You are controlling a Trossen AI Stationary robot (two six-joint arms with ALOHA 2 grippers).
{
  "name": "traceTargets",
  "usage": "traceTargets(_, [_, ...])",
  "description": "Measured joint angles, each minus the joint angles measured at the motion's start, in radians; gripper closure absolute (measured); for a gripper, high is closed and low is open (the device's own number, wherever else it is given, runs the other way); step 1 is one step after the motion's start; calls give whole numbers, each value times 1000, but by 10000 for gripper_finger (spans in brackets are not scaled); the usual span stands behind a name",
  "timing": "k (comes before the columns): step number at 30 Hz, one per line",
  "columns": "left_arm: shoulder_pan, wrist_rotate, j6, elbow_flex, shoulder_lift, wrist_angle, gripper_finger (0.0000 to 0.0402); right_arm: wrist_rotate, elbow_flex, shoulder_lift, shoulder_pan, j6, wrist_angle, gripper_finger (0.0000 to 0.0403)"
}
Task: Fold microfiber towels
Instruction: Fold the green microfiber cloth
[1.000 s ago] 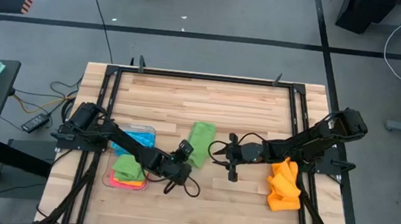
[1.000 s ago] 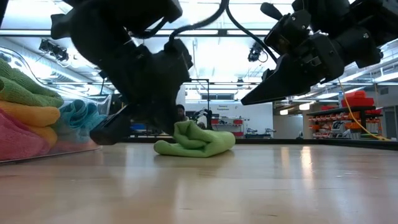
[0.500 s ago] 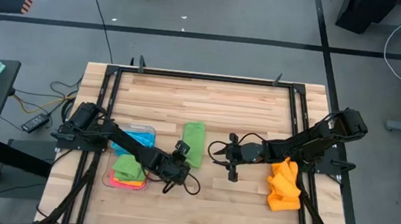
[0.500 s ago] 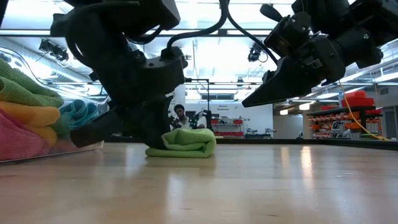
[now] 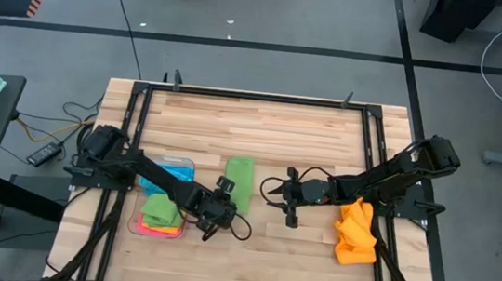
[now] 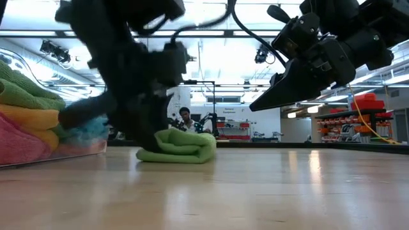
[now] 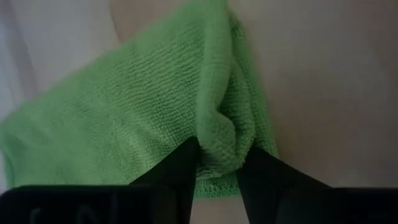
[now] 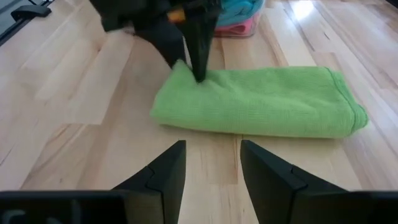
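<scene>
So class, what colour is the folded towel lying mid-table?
Green; the folded towel shows best in the right wrist view.

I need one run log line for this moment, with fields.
left claw: at corner of folded green towel, opening | right claw: open, above table, empty | orange towel: unfolded

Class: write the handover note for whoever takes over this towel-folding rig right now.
Left gripper: at the near end of the folded green towel mid-table, a bit of cloth between its jaws.
Right gripper: jaws open, empty, hovering beside that towel.
Tray at left holds folded towels.
Orange towel lies crumpled at right.
Done: green towel folded.
Left: let go, stow it, fold the orange one.
</scene>
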Motion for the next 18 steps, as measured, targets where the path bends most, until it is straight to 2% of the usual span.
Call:
traceTargets(9, [0, 44, -27, 11, -84, -106, 286, 0, 0, 0, 0, 3, -18, 242])
traceTargets(14, [4, 45, -63, 13, -122, -4, 288, 0, 0, 0, 0, 2, -18, 242])
traceTargets(18, [32, 47, -176, 15, -114, 118, 297, 0, 0, 0, 0, 2, -11, 242])
